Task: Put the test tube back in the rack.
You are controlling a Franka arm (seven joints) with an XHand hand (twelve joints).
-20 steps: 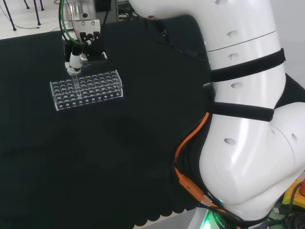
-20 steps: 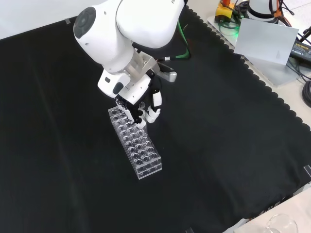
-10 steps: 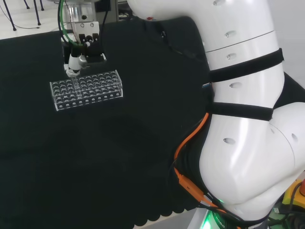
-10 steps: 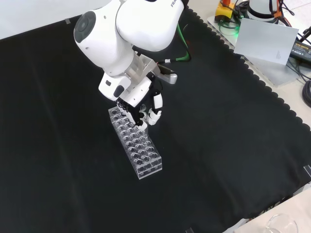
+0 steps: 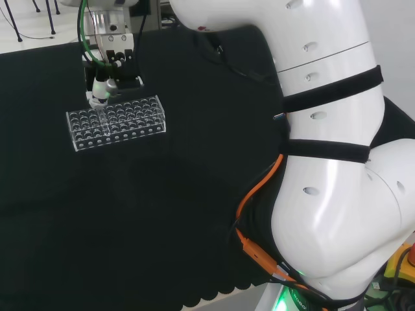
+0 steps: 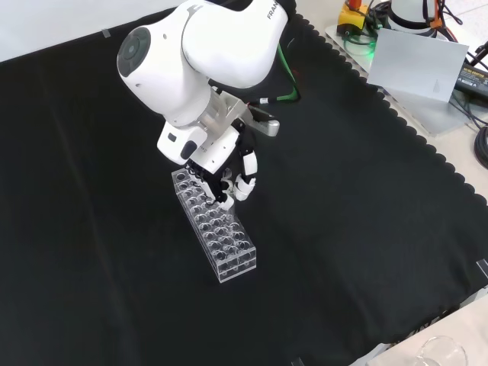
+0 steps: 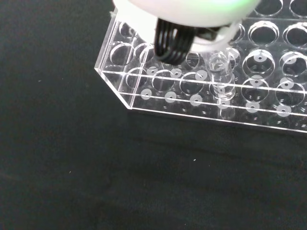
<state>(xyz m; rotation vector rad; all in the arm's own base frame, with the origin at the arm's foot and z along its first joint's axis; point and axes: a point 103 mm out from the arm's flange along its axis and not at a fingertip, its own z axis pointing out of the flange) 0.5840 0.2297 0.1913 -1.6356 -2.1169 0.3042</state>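
Head view: the black-and-white hand (image 5: 107, 81) hangs over the clear plastic rack (image 5: 115, 120). Front view: its curled fingers (image 6: 229, 200) pinch something (glass, barely visible). Wrist view: the clear glass test tube (image 7: 219, 72) stands upright, partly in a hole near the rack's end.

Head view: behind and above the arm's base, looking far over it.
Front view: opposite, looking down.
Wrist view: close above.
Shared: clear plastic many-holed rack (image 5: 115, 122) below the hand (image 6: 229, 179).
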